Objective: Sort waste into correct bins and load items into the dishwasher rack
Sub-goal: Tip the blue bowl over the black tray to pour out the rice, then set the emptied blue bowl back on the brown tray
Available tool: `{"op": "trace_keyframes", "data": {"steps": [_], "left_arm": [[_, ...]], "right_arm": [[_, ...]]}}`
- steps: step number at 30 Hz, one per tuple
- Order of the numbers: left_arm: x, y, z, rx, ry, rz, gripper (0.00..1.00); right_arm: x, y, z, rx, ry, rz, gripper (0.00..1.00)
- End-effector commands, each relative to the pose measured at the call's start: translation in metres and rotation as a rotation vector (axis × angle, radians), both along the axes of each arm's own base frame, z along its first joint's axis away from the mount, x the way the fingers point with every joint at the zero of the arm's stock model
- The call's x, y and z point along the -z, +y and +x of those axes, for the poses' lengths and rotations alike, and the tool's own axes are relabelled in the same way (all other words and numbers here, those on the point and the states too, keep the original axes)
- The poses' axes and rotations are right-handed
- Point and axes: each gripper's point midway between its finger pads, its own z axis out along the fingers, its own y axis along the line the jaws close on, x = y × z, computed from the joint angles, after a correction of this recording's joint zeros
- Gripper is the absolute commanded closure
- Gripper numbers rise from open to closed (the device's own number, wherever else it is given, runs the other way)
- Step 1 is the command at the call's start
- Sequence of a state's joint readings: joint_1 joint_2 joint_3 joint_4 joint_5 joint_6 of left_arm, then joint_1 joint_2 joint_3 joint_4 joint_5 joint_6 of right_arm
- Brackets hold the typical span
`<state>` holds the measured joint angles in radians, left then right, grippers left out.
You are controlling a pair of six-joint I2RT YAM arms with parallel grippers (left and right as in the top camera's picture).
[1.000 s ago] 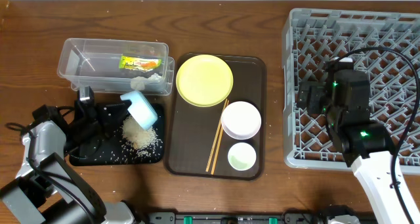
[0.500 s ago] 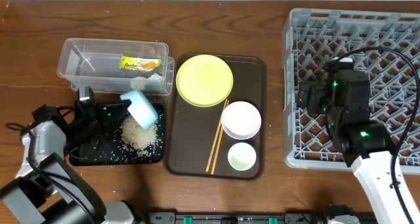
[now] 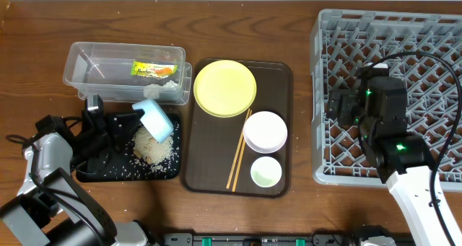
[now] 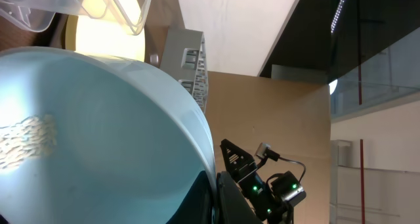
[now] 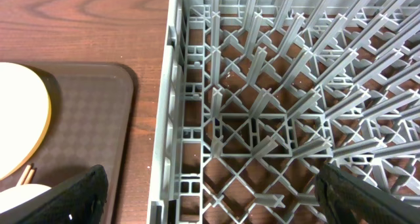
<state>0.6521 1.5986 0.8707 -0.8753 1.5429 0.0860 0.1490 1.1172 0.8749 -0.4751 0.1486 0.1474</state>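
- Light blue bowl point(image 3: 157, 120): held off the surface and tipped steeply over the far-right part of the black tray point(image 3: 92, 172). The left wrist view looks into its hollow point(image 4: 98, 132), where a thin patch of grains clings to the inner wall.
- Rice pile point(image 3: 153, 149): lies on the black tray directly under the bowl's lower edge, with loose grains scattered toward the tray's front.
- Left gripper point(image 3: 136, 118): clamped on the bowl's rim from the bowl's left side, both dark fingers showing at the rim in the wrist view. Reach is roughly level, along the table's long direction.
- Clear tub point(image 3: 86, 66): just behind the black tray, with the printed wrapper point(image 3: 153, 71) inside.
- Dishwasher rack point(image 3: 426, 51): well apart from the bowl, at the far right of the table, with the brown serving tray point(image 3: 209, 167) and its dishes between them.
- Right gripper point(image 5: 210, 191): fingers spread and empty, hanging over the rack's left edge point(image 5: 262, 119). It is by far the nearer arm to the rack.
- Judgement: tipping is nearly done. The bowl's way to the rack runs rightward across the serving tray, a long reach for the left arm.
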Motion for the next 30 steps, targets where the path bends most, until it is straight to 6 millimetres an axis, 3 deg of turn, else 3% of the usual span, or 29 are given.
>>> {"op": "trace_keyframes", "data": {"steps": [1,5,8,10,13,20,23,27,30], "left_arm": [[0.001,0.002,0.000,-0.006,-0.008,0.001,0.94],[0.027,0.004,-0.004,0.007,0.103,0.111,0.94],[0.028,0.004,-0.004,0.007,0.112,0.115,0.94],[0.026,0.004,-0.003,0.006,0.103,0.102,0.94],[-0.005,0.003,0.002,-0.004,-0.099,0.033,0.94],[-0.003,0.004,0.004,-0.001,-0.136,0.073,0.94],[0.006,0.005,0.002,0.008,-0.101,0.119,0.94],[0.039,0.009,-0.004,0.023,0.078,0.225,0.94],[0.035,0.008,-0.003,0.018,0.069,0.200,0.94]], "right_arm": [[-0.012,-0.001,0.003,-0.006,-0.029,-0.005,0.01],[-0.012,-0.001,0.003,-0.006,-0.029,-0.006,0.01],[-0.012,-0.001,0.003,-0.006,-0.029,-0.005,0.01],[-0.012,-0.001,0.003,-0.006,-0.028,-0.006,0.01],[-0.012,-0.001,0.003,-0.006,-0.029,-0.005,0.01],[-0.012,-0.001,0.003,-0.006,-0.028,-0.006,0.01],[-0.012,-0.001,0.003,-0.006,-0.029,-0.006,0.01],[-0.013,-0.001,0.003,-0.006,-0.031,-0.005,0.01],[-0.013,-0.001,0.003,-0.006,-0.033,-0.005,0.01]]}}
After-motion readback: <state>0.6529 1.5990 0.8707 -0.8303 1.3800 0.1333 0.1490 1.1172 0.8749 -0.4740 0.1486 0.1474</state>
